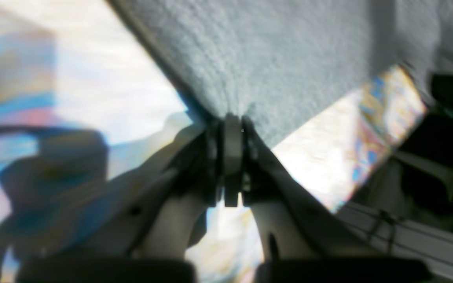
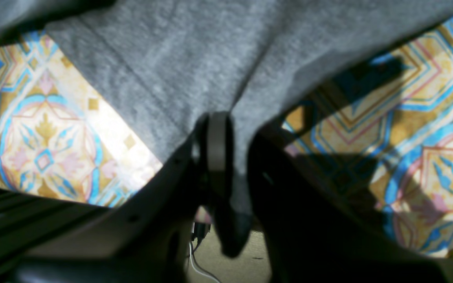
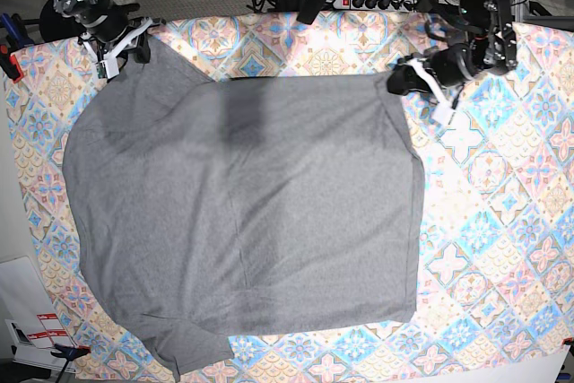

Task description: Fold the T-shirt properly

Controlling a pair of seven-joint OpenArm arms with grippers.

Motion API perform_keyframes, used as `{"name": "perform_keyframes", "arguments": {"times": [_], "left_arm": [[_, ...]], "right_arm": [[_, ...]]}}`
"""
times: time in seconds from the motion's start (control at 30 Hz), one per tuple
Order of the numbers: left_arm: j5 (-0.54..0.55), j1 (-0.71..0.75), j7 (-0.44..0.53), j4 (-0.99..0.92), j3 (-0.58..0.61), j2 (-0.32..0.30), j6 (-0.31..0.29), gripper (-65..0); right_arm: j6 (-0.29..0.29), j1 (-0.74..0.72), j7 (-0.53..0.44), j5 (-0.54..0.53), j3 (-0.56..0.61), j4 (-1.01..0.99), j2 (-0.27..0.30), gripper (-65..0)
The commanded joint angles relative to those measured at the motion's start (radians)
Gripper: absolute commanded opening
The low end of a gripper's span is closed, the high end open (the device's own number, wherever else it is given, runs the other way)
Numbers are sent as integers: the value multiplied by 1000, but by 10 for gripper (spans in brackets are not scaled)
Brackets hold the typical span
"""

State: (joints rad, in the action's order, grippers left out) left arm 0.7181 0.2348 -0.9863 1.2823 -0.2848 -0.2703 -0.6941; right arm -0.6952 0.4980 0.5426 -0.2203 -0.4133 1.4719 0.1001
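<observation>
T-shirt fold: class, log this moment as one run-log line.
T-shirt: flat on tablecloth | left gripper: shut on far corner | right gripper: shut on opposite far corner

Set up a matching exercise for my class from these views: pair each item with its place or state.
Items:
1. T-shirt
2. left gripper
3. right gripper
4. tablecloth

Descriptions:
A. patterned tiles, lying under everything
B. shut on a shirt corner at the base view's upper right
C. plain grey, spread out flat
D. shut on a shirt corner at the base view's upper left

Pairs: 1-C, 2-B, 3-D, 4-A
</observation>
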Motion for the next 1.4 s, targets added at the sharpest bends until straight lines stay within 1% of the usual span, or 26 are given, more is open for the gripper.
{"name": "perform_keyframes", "arguments": {"times": [0.0,0.13,0.27,0.43,0.5,0.57,0.67,0.8,0.93,1.03,1.1,1.23,1.37], "left_arm": [[5,2,4,55,-18,-34,-4,-650],[-1,91,4,241,-63,-45,-4,-650],[-2,162,4,383,-69,-44,-4,-650],[-2,180,4,389,-64,-37,-4,-650],[-2,177,4,368,-67,-22,-4,-650],[-5,176,4,365,-67,-20,-4,-650],[-4,176,-6,369,-64,-19,-4,-650],[-2,143,-102,371,-69,-19,-4,-650],[-2,102,-173,371,-69,-17,-4,-650],[1,65,-245,371,-69,-17,-4,-650],[4,44,-273,371,-69,-17,-4,-650],[4,8,-288,371,-70,-17,-4,-650],[1,-25,-328,366,-95,-17,-4,-650]], "right_arm": [[-3,8,37,23,3,0,0,-608],[-3,4,37,23,3,0,0,-608],[-3,4,37,23,3,0,0,-608],[-3,4,35,22,1,22,0,-608],[-3,6,35,22,1,74,-3,-608],[-3,11,35,20,-2,141,-7,-608],[-3,11,44,19,-48,221,-13,-608],[-3,8,44,22,-121,287,-43,-608],[-3,4,44,23,-164,312,-49,-608],[-3,4,35,25,-184,330,-49,-608],[-3,4,35,25,-206,358,-50,-608],[-3,3,35,25,-230,398,-50,-608],[-3,-46,44,25,-264,399,-50,-608]]}}
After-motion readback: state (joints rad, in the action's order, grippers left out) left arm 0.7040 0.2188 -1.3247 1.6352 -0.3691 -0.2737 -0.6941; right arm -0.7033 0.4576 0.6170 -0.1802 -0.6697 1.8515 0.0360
